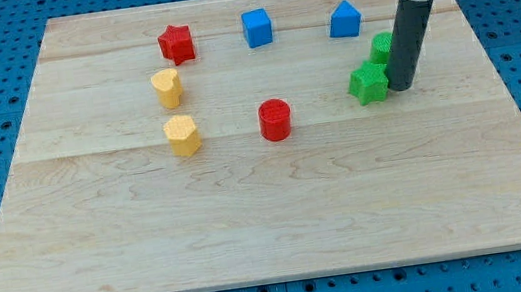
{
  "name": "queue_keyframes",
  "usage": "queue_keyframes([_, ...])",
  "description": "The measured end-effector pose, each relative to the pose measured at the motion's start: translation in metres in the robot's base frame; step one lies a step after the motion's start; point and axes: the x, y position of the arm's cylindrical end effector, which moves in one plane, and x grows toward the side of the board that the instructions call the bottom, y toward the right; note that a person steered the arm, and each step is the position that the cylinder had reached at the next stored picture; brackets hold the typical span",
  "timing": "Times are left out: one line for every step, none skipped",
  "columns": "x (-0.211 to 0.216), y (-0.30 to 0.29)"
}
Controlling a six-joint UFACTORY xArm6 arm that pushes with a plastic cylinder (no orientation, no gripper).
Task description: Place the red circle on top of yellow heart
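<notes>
The red circle (275,120) stands near the board's middle. The yellow heart (167,88) stands up and to the view's left of it, with a gap between them. My tip (402,86) rests on the board at the view's right, touching the right side of a green star (368,82) and just below a green block (383,47) that the rod partly hides. The tip is far to the right of the red circle.
A yellow hexagon-like block (181,135) sits below the heart, left of the red circle. A red star (177,44), a blue cube (257,27) and a blue pointed block (345,20) line the top of the wooden board (271,225).
</notes>
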Motion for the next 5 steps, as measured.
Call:
queue_keyframes([0.000, -0.001])
queue_keyframes([0.004, -0.006])
queue_keyframes([0.033, -0.022])
queue_keyframes([0.050, -0.052])
queue_keyframes([0.050, -0.091])
